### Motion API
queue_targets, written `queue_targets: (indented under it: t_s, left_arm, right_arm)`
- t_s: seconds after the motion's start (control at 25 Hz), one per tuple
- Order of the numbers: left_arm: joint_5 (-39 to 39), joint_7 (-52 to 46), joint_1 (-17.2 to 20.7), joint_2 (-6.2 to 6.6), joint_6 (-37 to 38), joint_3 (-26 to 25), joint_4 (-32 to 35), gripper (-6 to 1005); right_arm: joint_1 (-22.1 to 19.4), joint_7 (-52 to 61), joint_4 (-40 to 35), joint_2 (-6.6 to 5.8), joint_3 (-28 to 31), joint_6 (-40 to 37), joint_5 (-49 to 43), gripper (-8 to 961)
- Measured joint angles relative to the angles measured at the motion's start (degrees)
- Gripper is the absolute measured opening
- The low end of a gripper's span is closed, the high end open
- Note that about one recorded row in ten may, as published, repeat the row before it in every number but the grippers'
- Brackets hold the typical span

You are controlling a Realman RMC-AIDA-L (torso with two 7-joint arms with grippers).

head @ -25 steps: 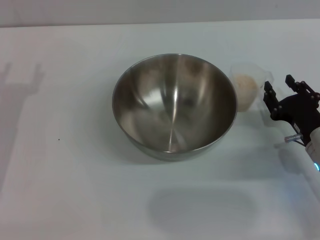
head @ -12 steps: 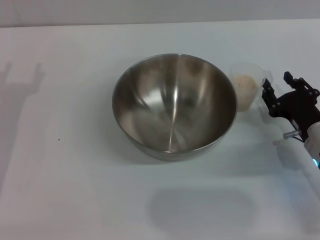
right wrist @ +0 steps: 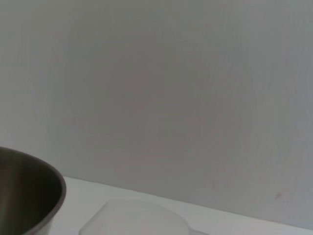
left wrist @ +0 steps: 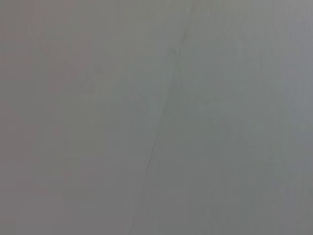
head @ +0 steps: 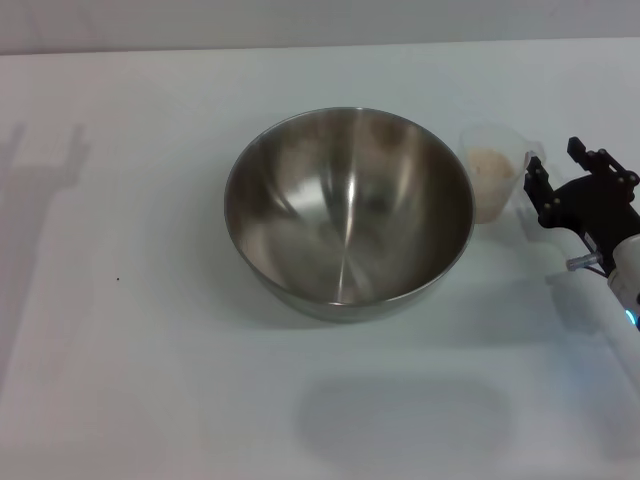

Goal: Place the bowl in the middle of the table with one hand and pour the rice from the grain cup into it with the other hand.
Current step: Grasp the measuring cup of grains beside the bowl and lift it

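The steel bowl [head: 349, 208] sits upright and empty in the middle of the white table [head: 150, 350]. The clear grain cup [head: 492, 185] stands just right of the bowl, almost touching it, with rice [head: 490, 163] inside. My right gripper [head: 556, 157] is open, low over the table just right of the cup, with its fingers pointing toward the cup's handle side. It holds nothing. In the right wrist view, the bowl's rim [right wrist: 34, 191] and the cup's rim [right wrist: 137, 218] show at the bottom edge. My left gripper is out of view.
The table's far edge meets a pale wall [head: 300, 25] at the back. Faint shadows lie on the table at the left [head: 45, 150] and the front [head: 400, 420]. The left wrist view shows only a plain grey surface.
My right gripper has shifted slightly toward the far side of the table, staying open beside the cup. The bowl and cup have not moved.
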Motion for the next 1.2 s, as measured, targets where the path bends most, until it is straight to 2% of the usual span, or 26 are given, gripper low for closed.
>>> queue_targets:
  t_s: [0.84, 1.16, 1.2]
  left_arm:
    - [-0.11, 0.0, -0.1, -0.21, 0.0, -0.71, -0.02, 829]
    - [-0.11, 0.0, -0.09, -0.2, 0.03, -0.7, -0.1, 829]
    - [-0.11, 0.0, -0.09, -0.2, 0.03, -0.7, -0.1, 829]
  right_arm:
    - [1.57, 0.0, -0.48, -0.08, 0.3, 1.33, 0.21, 506]
    - [1.58, 0.0, -0.55, -0.09, 0.3, 1.33, 0.21, 400]
    - [1.58, 0.0, -0.55, -0.09, 0.31, 1.33, 0.21, 353]
